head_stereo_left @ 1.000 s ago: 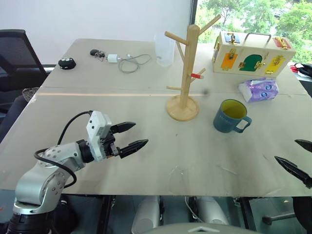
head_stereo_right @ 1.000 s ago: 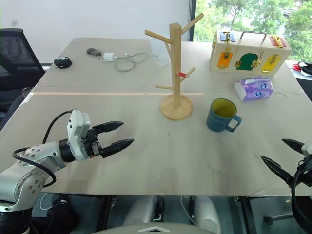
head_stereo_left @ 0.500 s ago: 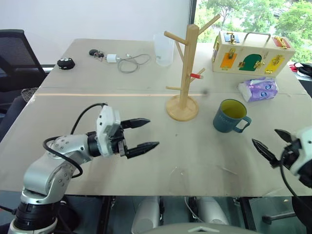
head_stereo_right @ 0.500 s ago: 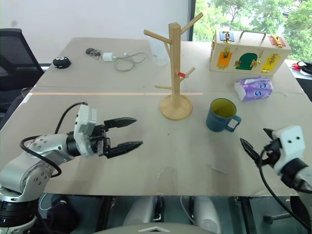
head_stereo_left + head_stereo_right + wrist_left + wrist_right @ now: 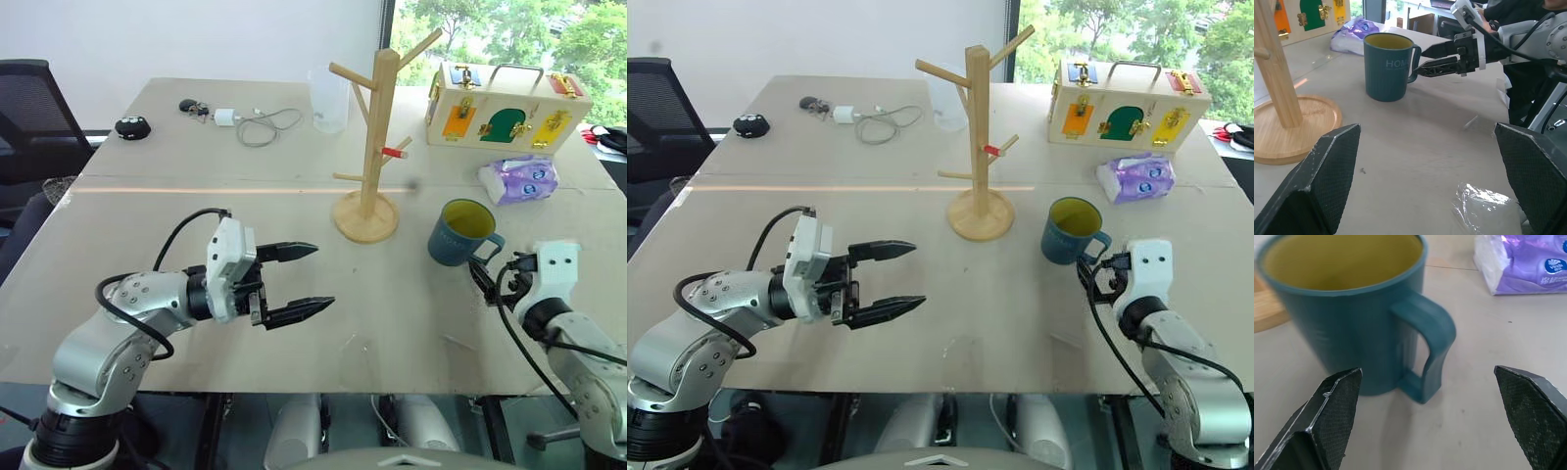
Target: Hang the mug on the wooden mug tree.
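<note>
The teal-blue mug (image 5: pixel 460 233) with a yellow-green inside stands upright on the table, right of the wooden mug tree (image 5: pixel 373 147), its handle (image 5: pixel 1430 340) turned toward the near right. My right gripper (image 5: pixel 487 277) is open just short of that handle, pointing at it, with one finger to each side and neither touching. My left gripper (image 5: pixel 321 278) is open and holds nothing; it hovers over the table's near left, pointing right toward the mug. All pegs of the tree, one of them red-tipped (image 5: pixel 396 153), are bare.
A clear plastic cup (image 5: pixel 330 98) stands behind the tree. At the far right are a latch-board box (image 5: pixel 507 106) and a purple tissue pack (image 5: pixel 519 180). A charger with its cable (image 5: pixel 257 124) and a small black object (image 5: pixel 134 125) lie far left. A black chair (image 5: pixel 29 117) stands beside the table.
My right gripper has come in from the right edge, forward and leftward, up to the mug's handle. The left gripper has shifted a little to the right. The mug has stayed put.
</note>
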Tool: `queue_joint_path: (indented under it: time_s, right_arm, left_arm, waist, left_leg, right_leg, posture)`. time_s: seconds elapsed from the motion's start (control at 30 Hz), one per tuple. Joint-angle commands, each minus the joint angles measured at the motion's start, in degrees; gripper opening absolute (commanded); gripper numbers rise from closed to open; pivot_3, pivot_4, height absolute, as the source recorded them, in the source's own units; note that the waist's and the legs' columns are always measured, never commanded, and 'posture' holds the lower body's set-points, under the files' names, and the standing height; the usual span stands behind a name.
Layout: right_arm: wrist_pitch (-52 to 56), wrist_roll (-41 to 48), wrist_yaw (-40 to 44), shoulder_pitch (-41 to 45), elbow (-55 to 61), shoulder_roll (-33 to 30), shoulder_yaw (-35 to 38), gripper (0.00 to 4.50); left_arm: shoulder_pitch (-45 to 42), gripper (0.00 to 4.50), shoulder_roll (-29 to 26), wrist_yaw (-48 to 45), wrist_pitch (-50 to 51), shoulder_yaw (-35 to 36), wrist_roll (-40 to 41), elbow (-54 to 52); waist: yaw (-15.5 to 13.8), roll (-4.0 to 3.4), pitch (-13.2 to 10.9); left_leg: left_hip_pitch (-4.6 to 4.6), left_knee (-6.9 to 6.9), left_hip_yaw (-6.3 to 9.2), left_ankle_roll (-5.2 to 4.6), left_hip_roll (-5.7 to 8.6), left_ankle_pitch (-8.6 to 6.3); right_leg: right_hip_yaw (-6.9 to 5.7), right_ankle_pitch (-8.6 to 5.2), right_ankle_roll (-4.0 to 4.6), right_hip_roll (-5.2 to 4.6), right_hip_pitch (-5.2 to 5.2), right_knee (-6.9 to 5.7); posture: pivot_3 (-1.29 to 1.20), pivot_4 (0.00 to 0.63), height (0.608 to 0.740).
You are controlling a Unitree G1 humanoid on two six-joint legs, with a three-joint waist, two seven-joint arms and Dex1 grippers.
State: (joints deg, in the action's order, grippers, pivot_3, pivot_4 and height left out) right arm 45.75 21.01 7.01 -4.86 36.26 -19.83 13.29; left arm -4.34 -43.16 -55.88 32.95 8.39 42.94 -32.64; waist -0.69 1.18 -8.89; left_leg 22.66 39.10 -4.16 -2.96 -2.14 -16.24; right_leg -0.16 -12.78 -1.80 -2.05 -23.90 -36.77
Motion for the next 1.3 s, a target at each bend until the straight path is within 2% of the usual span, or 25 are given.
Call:
queue_joint_path:
  time_s: [0.03, 0.1, 0.63, 0.67, 0.7, 0.83, 1.03, 1.17, 1.23, 1.3]
  right_arm:
    - [-1.0, -1.8, -1.5, 1.7, -0.9, 0.6, -0.1, 3.62]
    - [-1.3, -2.4, -1.4, 2.0, -1.7, 0.7, -0.3, 2.78]
    - [-5.0, -5.7, -2.0, 4.6, -7.9, 3.0, -1.5, 2.78]
    - [-5.3, -6.0, -2.3, 5.0, -8.5, 3.3, -1.4, 2.25]
    - [-5.6, -6.2, -2.3, 5.5, -9.0, 3.5, -1.4, 2.01]
    - [-6.4, -6.9, -2.3, 6.3, -10.1, 3.9, -1.4, 0.04]
    - [-9.4, -5.0, 2.6, 7.3, -10.7, 2.4, -0.6, 0.04]
    - [-11.2, -0.2, 10.4, 9.9, -10.3, -0.6, 0.2, 0.04]
    - [-9.3, 3.8, 15.1, 13.2, -8.8, -3.6, 0.4, 0.04]
    - [-6.3, 7.2, 19.8, 17.7, -7.5, -8.2, -0.5, 0.04]
  left_arm:
    - [-0.5, 4.5, 0.1, 0.5, -1.1, 0.7, 0.7, -1.7]
    - [-0.5, 4.5, 0.2, 0.8, -1.1, 0.9, 0.9, -1.7]
    - [0.7, 4.5, 0.3, 1.7, -1.0, 2.4, 2.8, -2.4]
    - [0.8, 4.5, 0.3, 1.8, -1.0, 2.6, 2.9, -2.5]
    - [1.0, 4.5, 0.4, 2.0, -1.0, 2.7, 3.0, -2.5]
    - [1.6, 4.5, 0.2, 2.3, -1.2, 3.0, 3.3, -2.6]
    - [2.5, 4.5, 1.1, 2.7, -0.6, 3.6, 4.9, -2.3]
    - [3.3, 4.5, 4.3, 6.1, -2.3, 5.2, 5.0, -2.3]
    - [3.9, 4.5, 7.3, 4.3, -7.6, 6.7, 4.6, -1.7]
    - [5.6, 4.5, 6.1, 0.6, -5.6, 10.0, 10.5, -1.2]
  waist:
    - [0.0, 0.0, 0.0]
    - [0.0, -0.01, 0.0]
    - [0.1, -0.01, 0.0]
    - [0.1, -0.01, 0.0]
    - [0.1, -0.01, 0.0]
    - [0.1, -0.01, 0.0]
    - [0.1, -0.02, 0.0]
    - [0.2, -0.04, 0.0]
    - [0.5, -0.1, -0.1]
    - [0.8, -0.09, -0.1]
  left_leg:
    - [0.01, 0.0, -0.01, 0.0, 0.01, 0.0]
    - [0.01, 0.0, -0.01, 0.0, 0.01, 0.0]
    - [0.0, 0.0, -0.02, 0.0, 0.0, 0.0]
    - [0.0, 0.0, -0.02, 0.0, 0.0, 0.0]
    - [-0.01, 0.0, -0.02, 0.0, 0.0, 0.0]
    - [0.0, 0.0, -0.01, 0.0, 0.0, 0.0]
    - [0.0, 0.0, -0.03, 0.0, 0.0, 0.0]
    - [-0.01, 0.0, -0.04, 0.0, 0.0, 0.0]
    - [-0.01, 0.0, -0.02, -0.01, 0.0, 0.0]
    - [-0.01, 0.0, -0.04, -0.01, 0.0, 0.0]
  right_leg:
    - [0.0, 0.0, 0.0, 0.0, -0.01, 0.0]
    - [0.01, 0.0, 0.0, 0.0, -0.01, 0.0]
    - [0.01, 0.0, 0.0, 0.01, 0.0, 0.0]
    - [0.02, 0.0, 0.0, 0.01, 0.0, -0.01]
    - [0.02, 0.0, 0.0, 0.01, 0.0, -0.01]
    - [0.01, 0.0, 0.0, 0.01, -0.01, -0.01]
    - [0.02, 0.01, 0.0, 0.01, -0.01, -0.01]
    - [0.04, 0.01, 0.0, 0.01, 0.0, -0.01]
    - [0.03, 0.01, 0.0, 0.02, 0.0, -0.01]
    - [0.03, 0.02, 0.01, 0.01, 0.0, -0.01]
  posture:
    - [0.0, 0.15, 0.74]
    - [0.0, 0.15, 0.74]
    - [0.0, 0.15, 0.74]
    - [0.0, 0.15, 0.74]
    - [0.0, 0.15, 0.74]
    - [0.0, 0.15, 0.74]
    - [0.0, 0.15, 0.74]
    - [0.0, 0.15, 0.74]
    - [0.0, 0.15, 0.74]
    - [0.0, 0.15, 0.74]
